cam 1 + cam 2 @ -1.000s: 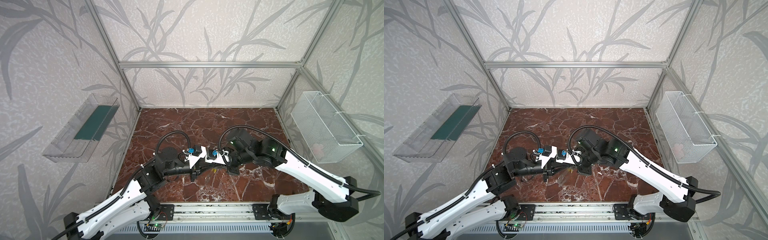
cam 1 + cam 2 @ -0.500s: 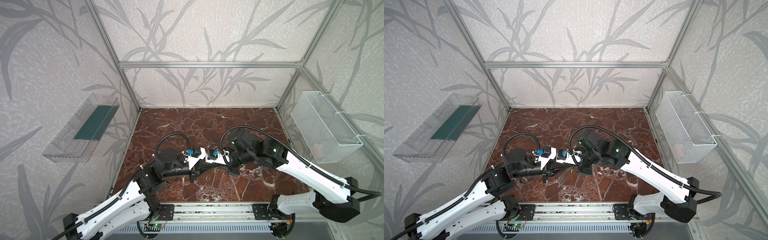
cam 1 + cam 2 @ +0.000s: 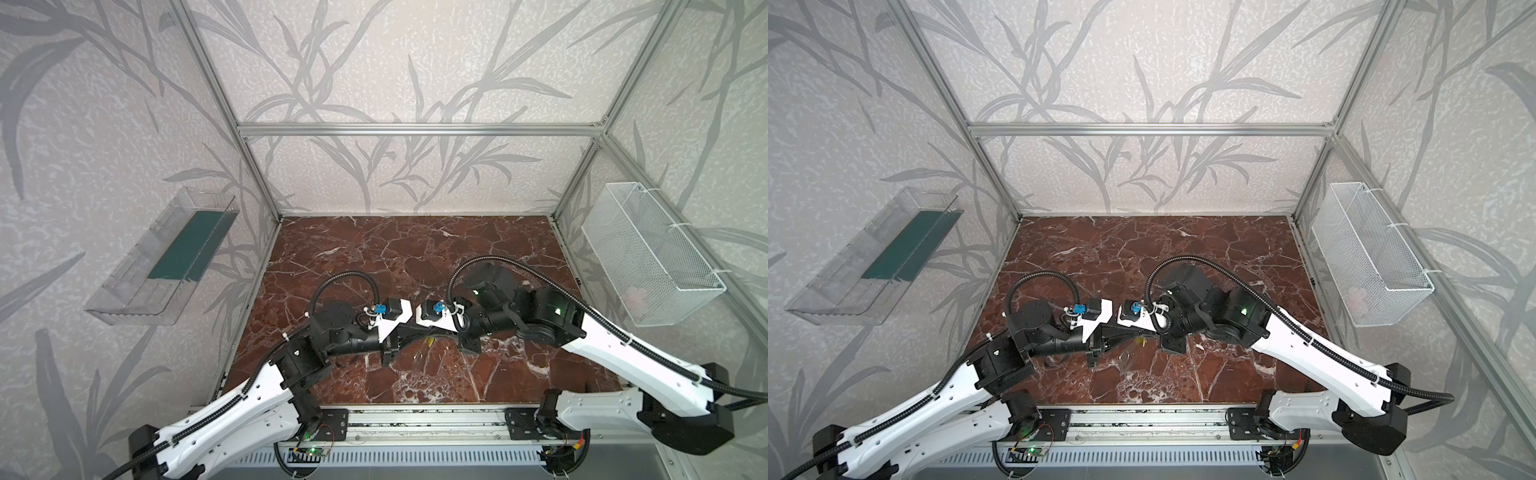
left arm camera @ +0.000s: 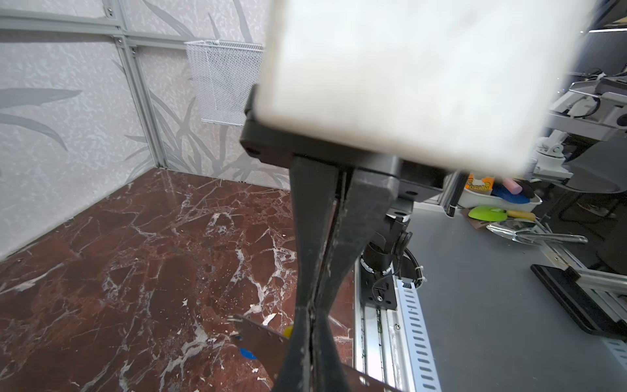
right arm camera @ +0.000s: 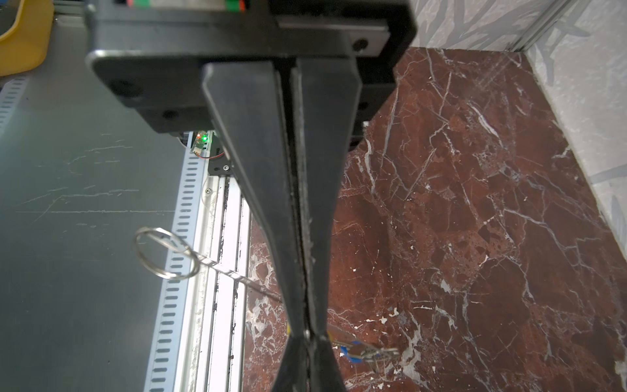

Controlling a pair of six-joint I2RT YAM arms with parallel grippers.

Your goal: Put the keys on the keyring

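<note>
Aloft over the counter's (image 3: 415, 257) 6 o'clock side hangs the keyring (image 4: 261, 339), a thin holed strip ending in a wire loop. The keys (image 5: 356, 349), blue and yellow, dangle beside it. The left claw (image 4: 308, 314) comes in from 9 o'clock and the right claw (image 5: 307, 331) from 3, both pinched together, though what each grips is hidden. It looks like threading, and the next move needs fine alignment.
</note>
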